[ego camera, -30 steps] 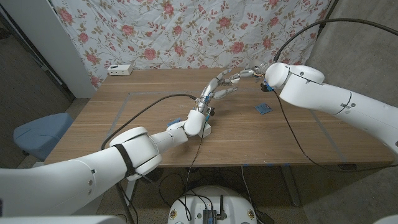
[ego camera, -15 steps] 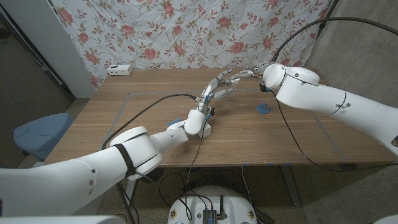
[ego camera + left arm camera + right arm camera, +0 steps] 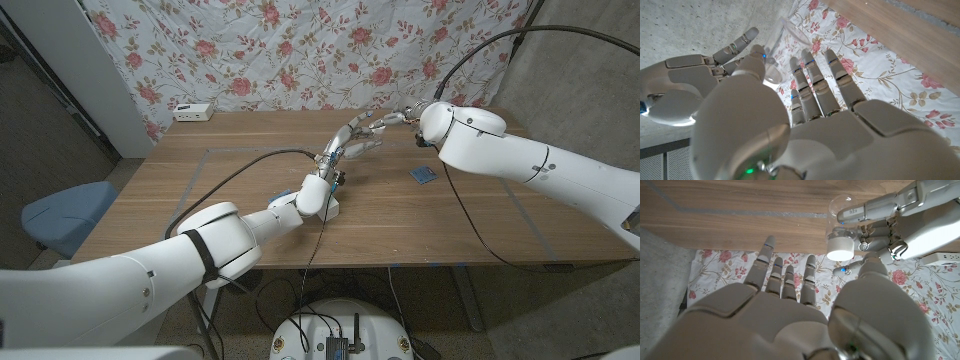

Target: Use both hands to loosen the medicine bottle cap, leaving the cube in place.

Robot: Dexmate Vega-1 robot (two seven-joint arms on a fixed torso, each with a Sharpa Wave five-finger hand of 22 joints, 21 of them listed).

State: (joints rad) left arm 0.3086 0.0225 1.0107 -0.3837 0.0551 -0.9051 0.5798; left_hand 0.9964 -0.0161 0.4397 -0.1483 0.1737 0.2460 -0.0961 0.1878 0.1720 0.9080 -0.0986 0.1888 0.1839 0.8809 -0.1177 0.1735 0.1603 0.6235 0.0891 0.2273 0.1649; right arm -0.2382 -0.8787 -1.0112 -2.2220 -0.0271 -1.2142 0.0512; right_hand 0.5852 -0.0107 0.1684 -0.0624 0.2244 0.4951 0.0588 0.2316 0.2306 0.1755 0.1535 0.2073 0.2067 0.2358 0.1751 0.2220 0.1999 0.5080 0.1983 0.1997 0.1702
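Bottle (image 3: pixel 841 229): you have one, clear plastic with a white round cap (image 3: pixel 839 248), held up over the table's (image 3: pixel 200 200) far half between both hands. In the right wrist view its long axis runs from the cap toward the wood. Your left hand (image 3: pixel 345 145) grips the clear body, fingers wrapped around it. Your right hand (image 3: pixel 400 117) reaches toward the cap with fingers spread; whether it touches, you cannot tell. One small blue cube (image 3: pixel 424 175) lies on the wooden table, well apart
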